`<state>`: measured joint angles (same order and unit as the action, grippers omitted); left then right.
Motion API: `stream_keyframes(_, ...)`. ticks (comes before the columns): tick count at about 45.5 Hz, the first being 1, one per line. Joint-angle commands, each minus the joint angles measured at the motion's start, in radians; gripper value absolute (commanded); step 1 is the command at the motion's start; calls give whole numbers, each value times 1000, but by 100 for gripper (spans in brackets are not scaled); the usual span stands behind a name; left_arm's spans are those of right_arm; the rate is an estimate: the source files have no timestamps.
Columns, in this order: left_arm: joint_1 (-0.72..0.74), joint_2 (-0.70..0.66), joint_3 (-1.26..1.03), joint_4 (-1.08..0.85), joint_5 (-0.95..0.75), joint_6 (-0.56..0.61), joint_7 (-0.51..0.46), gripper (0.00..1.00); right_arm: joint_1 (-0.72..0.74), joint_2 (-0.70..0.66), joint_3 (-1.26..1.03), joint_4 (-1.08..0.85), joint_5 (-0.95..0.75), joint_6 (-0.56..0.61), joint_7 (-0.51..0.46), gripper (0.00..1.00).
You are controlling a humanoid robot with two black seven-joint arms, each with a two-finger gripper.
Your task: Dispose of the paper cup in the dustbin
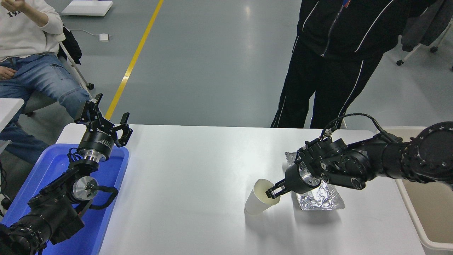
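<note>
One small white paper cup [257, 202] tilted on white table [184, 184], rim pinched by right gripper [271, 191], beside crinkled silver foil packet [320, 198], beige plastic dustbin [430, 212] far right, left gripper [102, 120] parked, fingers apart.

open desk [198, 184] left of paper cup [260, 200]; foil packet [320, 196] lies between cup and dustbin [410, 209]; blue tray [106, 226] blocks far left.

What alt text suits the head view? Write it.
The right hand grips the rim of the tilted paper cup beside a foil packet on the white table; the dustbin waits at right.
</note>
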<state>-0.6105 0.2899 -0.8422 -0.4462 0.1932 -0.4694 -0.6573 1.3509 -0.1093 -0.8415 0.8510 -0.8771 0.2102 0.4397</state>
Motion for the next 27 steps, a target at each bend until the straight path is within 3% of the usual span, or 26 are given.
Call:
stream_keyframes(1, 0, 0, 0, 1, 0, 0, -1, 100, -3, -13, 67, -1, 4, 0, 8, 0)
stream_keyframes(19, 0, 0, 0, 0, 0, 0, 1, 100, 7, -142, 297, 0, 127, 5, 10, 0)
stream_keyframes(27, 0, 0, 0, 0, 0, 0, -1, 100, 25, -196, 430, 6, 193, 80, 8, 0)
